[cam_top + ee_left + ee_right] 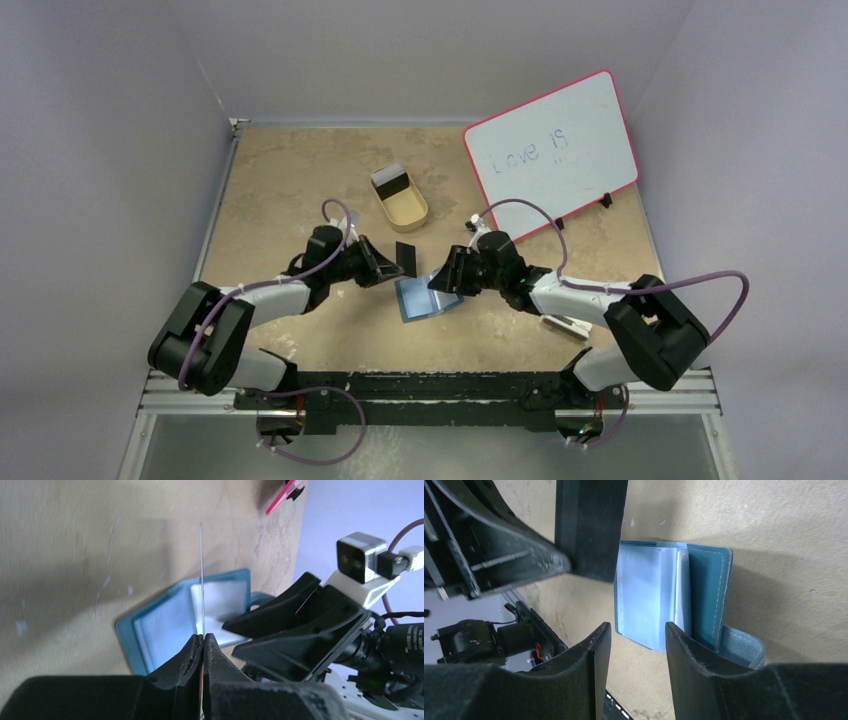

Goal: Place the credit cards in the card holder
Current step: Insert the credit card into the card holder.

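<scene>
While the left gripper [388, 264] is clamped on a black credit card [405, 258] projecting edge-on from its tips, the open card holder [425, 298] lies flat just beneath, pockets up; right gripper [447, 274], jaws apart, hovers at the holder's other side, empty

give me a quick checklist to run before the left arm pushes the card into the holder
1. Card gripped: ok. The left end effector is shut on the black card.
2. Card straight in the grip: ok. Seen edge-on from the left wrist, it runs straight out from the fingertips.
3. Card holder open: ok. It lies spread on the table with its clear sleeves facing up.
4. Card lined up with a slot: cannot tell. No slot mouth is visible.
5. Holder steadied: cannot tell. The right end effector is open at the holder's edge, and contact is unclear.
</scene>
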`<state>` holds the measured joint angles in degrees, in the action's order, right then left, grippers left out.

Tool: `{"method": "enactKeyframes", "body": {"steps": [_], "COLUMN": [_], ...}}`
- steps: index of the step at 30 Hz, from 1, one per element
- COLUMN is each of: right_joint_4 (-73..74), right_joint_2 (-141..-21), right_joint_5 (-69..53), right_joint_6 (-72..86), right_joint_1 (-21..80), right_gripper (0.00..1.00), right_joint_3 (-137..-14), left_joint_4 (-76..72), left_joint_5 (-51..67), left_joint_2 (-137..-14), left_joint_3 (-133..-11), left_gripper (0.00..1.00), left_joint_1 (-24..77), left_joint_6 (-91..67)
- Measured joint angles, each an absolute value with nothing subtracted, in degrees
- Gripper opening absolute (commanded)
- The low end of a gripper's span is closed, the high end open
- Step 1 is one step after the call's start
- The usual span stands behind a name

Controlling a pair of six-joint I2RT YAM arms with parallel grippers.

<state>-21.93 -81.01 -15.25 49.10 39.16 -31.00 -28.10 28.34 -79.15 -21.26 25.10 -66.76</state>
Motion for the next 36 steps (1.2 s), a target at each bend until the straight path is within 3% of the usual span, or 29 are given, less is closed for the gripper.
{"method": "enactKeyframes", "body": {"steps": [9, 22, 32, 36], "right_joint_4": [-27.9, -33.3, -34.0, -33.0], "right_joint_2": [-80.8, -77.8, -79.5, -80.5], "right_joint_5": [-18.9, -21.8, -21.5, -20.7], "right_joint_6": [52.2, 54.9, 55.3, 55.1], "right_joint_1": [38.1, 36.5, 36.0, 35.9], "right_gripper": [0.51, 0.44, 0.18, 0.02], "right_joint_3": [-28.6, -25.7, -25.7, -25.7], "left_joint_4": [-52.8, -66.9, -68.1, -68.6], "left_joint_5": [28.7, 26.8, 26.9, 26.9], "left_joint_2": [-84.6, -89.7, -92.6, -94.5], "left_joint_3": [-15.6, -10.9, -10.9, -10.9], "left_gripper": [0.0, 0.0, 0.0, 0.08], "left_joint_1": [30.8, 35.5, 35.8, 35.8], "left_joint_6": [-78.4, -83.6, -83.4, -83.4]}}
